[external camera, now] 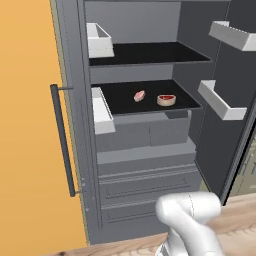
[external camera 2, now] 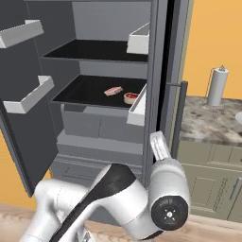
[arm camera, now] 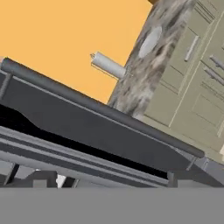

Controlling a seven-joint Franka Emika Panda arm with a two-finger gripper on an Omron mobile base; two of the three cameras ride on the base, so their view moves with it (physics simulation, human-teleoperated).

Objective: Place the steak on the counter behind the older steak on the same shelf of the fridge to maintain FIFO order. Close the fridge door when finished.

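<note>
gripper: spread wide, holding nothing
steak [external camera: 139,95]: on lower shelf [external camera: 120,102], well ahead, beside older steak [external camera: 166,100]
fridge [external camera: 150,130]: door open

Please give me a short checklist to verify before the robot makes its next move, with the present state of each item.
1. Steak is on the lower shelf of the fridge: ok.
2. Steak lies behind the older steak: not ok; it is beside it and only slightly further back.
3. Gripper is open and carries nothing: ok for both.
4. Fridge door is closed: not ok, it stands open.
5. Bar handle is near the hand: ok, it crosses the hand view.
</note>
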